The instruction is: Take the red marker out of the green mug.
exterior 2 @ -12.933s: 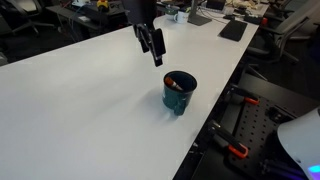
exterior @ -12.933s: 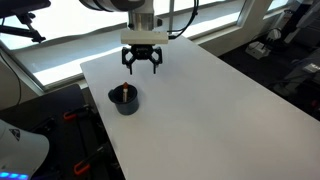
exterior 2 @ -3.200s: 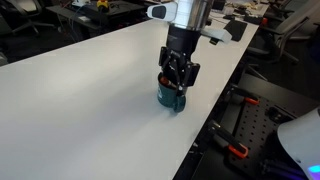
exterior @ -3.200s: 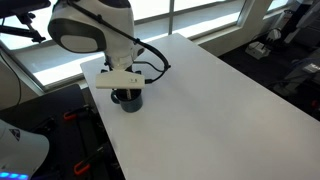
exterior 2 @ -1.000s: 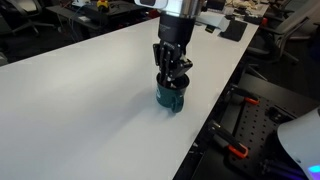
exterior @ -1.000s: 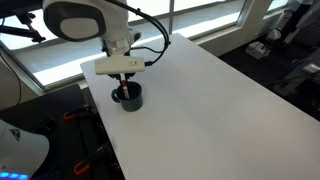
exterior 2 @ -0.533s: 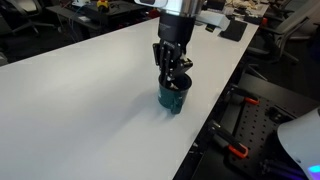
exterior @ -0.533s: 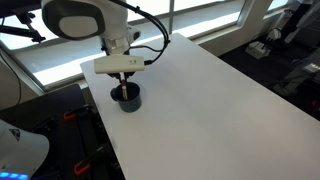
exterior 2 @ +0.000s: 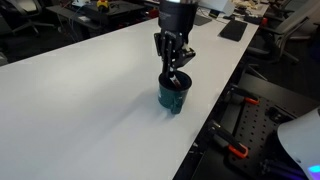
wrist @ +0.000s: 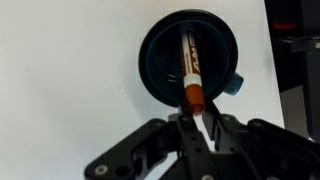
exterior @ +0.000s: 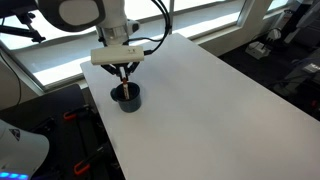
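The green mug [wrist: 146, 60] is a dark, squat cup near the edge of the white table, seen in both exterior views [exterior: 127, 100] [exterior 2: 173, 98]. In the wrist view the red marker [wrist: 189, 72] stands in the mug, its lower end down in the dark inside and its orange cap end rising toward the camera. My gripper [wrist: 193, 118] is shut on that cap end, directly over the mug. In an exterior view the gripper [exterior 2: 173, 68] hangs just above the rim, with a thin light stretch of marker [exterior 2: 174, 81] running down into the mug.
The white table [exterior: 200, 90] stretches away from the mug. Its edge [exterior 2: 205, 120] runs close beside the mug, with dark equipment and red clamps on the black stand beside it. The mug's teal handle [wrist: 234, 84] points toward that edge.
The gripper has risen from inside the mug's mouth to just above the rim, staying shut on the marker, which has come up with it. The mug has not moved.
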Available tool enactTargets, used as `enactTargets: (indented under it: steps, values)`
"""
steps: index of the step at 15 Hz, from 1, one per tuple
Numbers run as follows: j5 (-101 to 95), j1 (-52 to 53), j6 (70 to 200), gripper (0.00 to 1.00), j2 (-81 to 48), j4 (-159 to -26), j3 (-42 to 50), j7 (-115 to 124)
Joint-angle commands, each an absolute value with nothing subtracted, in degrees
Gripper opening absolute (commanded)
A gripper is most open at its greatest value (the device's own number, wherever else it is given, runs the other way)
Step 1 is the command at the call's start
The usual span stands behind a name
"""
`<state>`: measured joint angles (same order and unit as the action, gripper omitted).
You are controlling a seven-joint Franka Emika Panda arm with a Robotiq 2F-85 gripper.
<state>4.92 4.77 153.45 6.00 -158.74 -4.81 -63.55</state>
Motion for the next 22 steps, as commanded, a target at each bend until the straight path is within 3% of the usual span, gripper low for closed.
enactTargets:
  steps: [1,12,22]
  values:
    - [-1.36,4.46,147.11,0.04,14.23,-159.78,-3.72,-57.89]
    - [-11.64,0.57,141.71,0.04,27.59,-159.31,3.10,-56.36]
    - [-14.08,-5.44,143.42,0.04,23.68,-158.82,13.14,-60.56]
